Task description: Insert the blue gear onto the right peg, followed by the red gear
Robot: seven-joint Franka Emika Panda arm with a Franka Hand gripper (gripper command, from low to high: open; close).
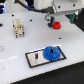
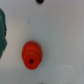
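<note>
Red gear (image 1: 56,24) lies flat just below the gripper (image 1: 52,21), whose opening cannot be judged; blue gear (image 1: 52,53) already sits on the plate (image 1: 35,59). Centre the fingers on its hub and grasp level

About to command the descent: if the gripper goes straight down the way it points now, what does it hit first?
Most likely the red gear, lying under the gripper on the white table; depth is hard to judge.
</note>
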